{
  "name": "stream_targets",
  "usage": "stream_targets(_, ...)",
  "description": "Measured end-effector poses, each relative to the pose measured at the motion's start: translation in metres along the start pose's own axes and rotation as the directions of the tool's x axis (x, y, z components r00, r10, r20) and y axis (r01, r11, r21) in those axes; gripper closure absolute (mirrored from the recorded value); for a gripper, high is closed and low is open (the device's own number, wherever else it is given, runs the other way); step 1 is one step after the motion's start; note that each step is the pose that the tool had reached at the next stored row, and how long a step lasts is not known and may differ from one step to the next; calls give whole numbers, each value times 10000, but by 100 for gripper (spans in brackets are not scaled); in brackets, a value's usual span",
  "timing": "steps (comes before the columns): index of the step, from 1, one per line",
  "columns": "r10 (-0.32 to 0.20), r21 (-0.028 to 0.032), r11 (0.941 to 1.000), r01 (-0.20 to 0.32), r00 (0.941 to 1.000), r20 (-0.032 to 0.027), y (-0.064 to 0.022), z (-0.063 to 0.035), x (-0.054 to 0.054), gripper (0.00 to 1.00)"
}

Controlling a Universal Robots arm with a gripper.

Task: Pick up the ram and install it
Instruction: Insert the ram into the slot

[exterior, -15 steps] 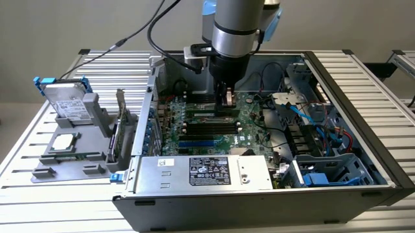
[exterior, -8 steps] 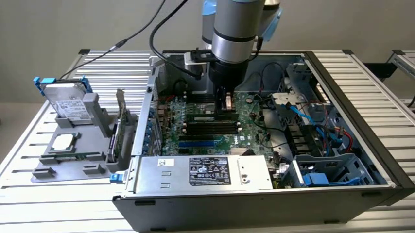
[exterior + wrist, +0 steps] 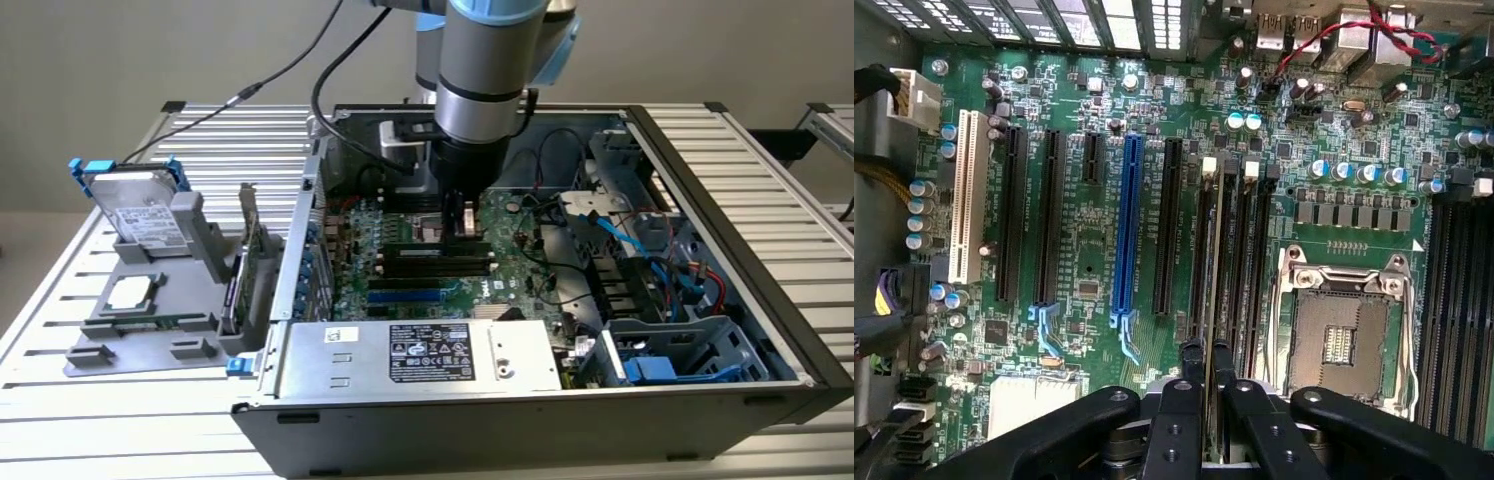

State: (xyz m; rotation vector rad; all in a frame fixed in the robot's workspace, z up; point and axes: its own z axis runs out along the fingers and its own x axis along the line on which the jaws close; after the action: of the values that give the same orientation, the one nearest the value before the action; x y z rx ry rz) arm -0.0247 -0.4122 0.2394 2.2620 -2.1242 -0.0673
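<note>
The arm [image 3: 483, 60] hangs straight down, wrist vertical — the gripper [image 3: 465, 228] points downward, its 2 fingers [image 3: 1179, 420] drawn nearly together, pinching the ram [image 3: 1212, 330] edge-on between them.

The motherboard [image 3: 1084, 270] is glossy green circuit board, its blue slot [image 3: 1126, 230] smooth plastic — the ram [image 3: 1211, 290] shows the same green board. The gripper [image 3: 1209, 400] is matt black; the case [image 3: 534, 440] and ribbed table [image 3: 134, 430] are dull grey metal.
</note>
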Motion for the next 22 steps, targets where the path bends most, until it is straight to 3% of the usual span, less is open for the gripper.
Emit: stream_targets(22,2,-1,10000,-2,10000,-14,-23,106,2,86)
